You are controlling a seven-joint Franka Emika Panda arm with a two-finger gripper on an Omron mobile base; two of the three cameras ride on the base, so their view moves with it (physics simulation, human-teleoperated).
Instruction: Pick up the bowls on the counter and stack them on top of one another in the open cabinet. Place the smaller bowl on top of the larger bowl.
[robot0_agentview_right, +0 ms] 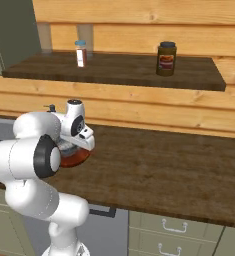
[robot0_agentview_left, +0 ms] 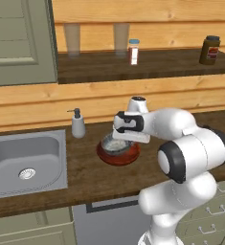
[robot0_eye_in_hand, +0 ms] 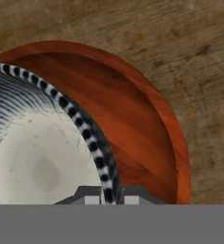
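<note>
Hand view: tool sits right at the rim of the small grey bowl, one fingertip on the inner side, the other on the outer side, rim between them. Closed on the rim. The grey bowl is held just above the wide brown bowl, off to one side of it, not centred. The brown one is on the dark wood surface, not in the cabinet.

Left base view: the bowls are under the wrist, next to the sink and soap dispenser. The open cabinet above holds two glasses, a shaker and a jar.

Risks, judged: a pinch on a thin rim at one side means the bowl can tilt or slip when lifted. Lifting could also drag the brown bowl along. If the grey one goes up first, stacking order is wrong, since the brown one belongs underneath. The shelf items crowd the landing spot.
</note>
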